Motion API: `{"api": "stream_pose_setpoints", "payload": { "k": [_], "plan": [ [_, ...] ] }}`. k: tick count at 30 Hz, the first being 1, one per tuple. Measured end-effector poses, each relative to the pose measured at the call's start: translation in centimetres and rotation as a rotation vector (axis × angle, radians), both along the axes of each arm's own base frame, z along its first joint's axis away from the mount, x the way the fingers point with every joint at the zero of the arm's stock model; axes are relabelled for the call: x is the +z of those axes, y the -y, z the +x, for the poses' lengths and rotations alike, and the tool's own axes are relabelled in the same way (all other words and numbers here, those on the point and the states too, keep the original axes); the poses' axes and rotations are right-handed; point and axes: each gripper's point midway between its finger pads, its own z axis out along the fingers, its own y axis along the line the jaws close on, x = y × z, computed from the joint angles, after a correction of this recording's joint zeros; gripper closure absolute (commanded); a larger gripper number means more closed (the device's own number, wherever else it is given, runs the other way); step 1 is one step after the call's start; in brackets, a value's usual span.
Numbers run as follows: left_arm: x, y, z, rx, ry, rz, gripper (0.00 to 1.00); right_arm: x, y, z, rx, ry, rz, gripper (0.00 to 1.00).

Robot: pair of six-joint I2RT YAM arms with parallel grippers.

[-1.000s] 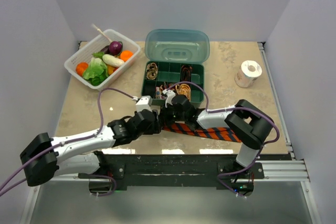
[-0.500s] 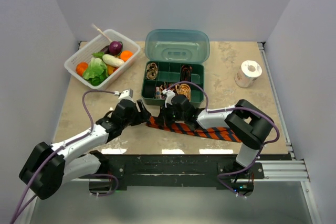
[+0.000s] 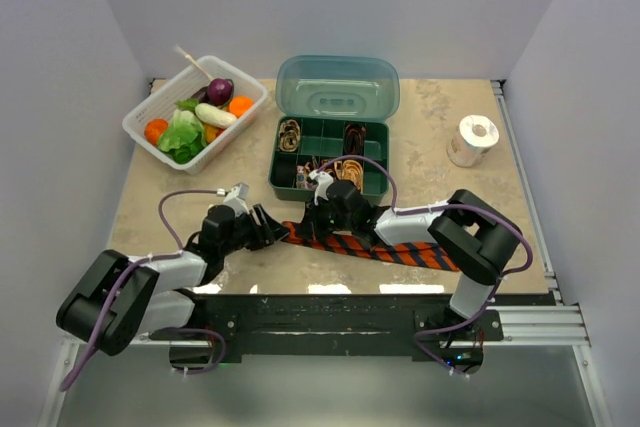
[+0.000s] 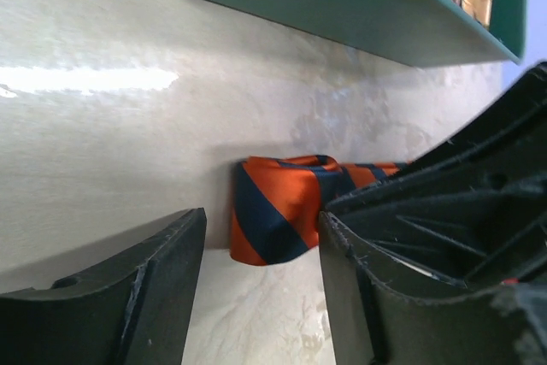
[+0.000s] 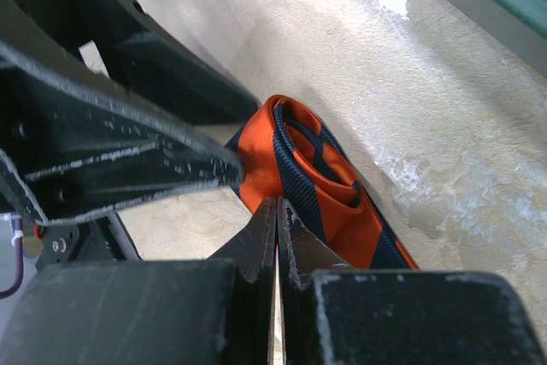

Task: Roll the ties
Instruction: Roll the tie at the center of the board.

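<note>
Tie [image 3: 395,247] flat on desk [image 3: 150,197], orange-red with navy stripes, one end turned into a small loose coil [image 4: 273,211]. Coil between left jaws, set part-open around it and gripping nothing, one side close against it, other apart. Right jaws shut and empty, tips down on fabric just beside coil.

Judged step: carrying the roll on along the strip. Best done by closing left jaws lightly on coil's flat sides, holding edges level, turning it toward right jaws, and sliding those back along the strip under slight tension. Otherwise likely to cone or spring loose.

Near, off to one side of both jaws: green box [image 3: 277,152], lid [image 3: 338,85] open, compartments holding small coiled ties [image 3: 291,134] and bits too small to tell. Well off behind left jaws: white basket [image 3: 152,103] of vegetables [image 3: 185,132].
</note>
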Motion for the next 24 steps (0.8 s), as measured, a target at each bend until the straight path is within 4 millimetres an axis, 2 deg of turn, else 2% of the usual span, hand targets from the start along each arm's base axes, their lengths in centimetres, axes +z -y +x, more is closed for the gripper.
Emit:
{"api": "stream_pose_setpoints", "payload": {
  "k": [7, 14, 20, 24],
  "plan": [
    [-0.2, 1.2, -1.0, -0.080, 0.007, -0.061, 0.49, 0.0, 0.0, 0.0, 0.003, -0.003, 0.003, 1.00],
    [-0.6, 1.3, -1.1, -0.077, 0.015, -0.088, 0.60, 0.0, 0.0, -0.2, 0.011, -0.011, 0.003, 1.00],
    [-0.6, 1.3, -1.2, -0.077, 0.013, -0.087, 0.61, 0.7, 0.5, -0.4, 0.009, -0.018, -0.017, 1.00],
    [-0.7, 1.3, -1.2, -0.076, 0.007, -0.084, 0.60, 2.1, 1.2, 0.0, -0.014, 0.007, -0.023, 1.00]
  ]
}}
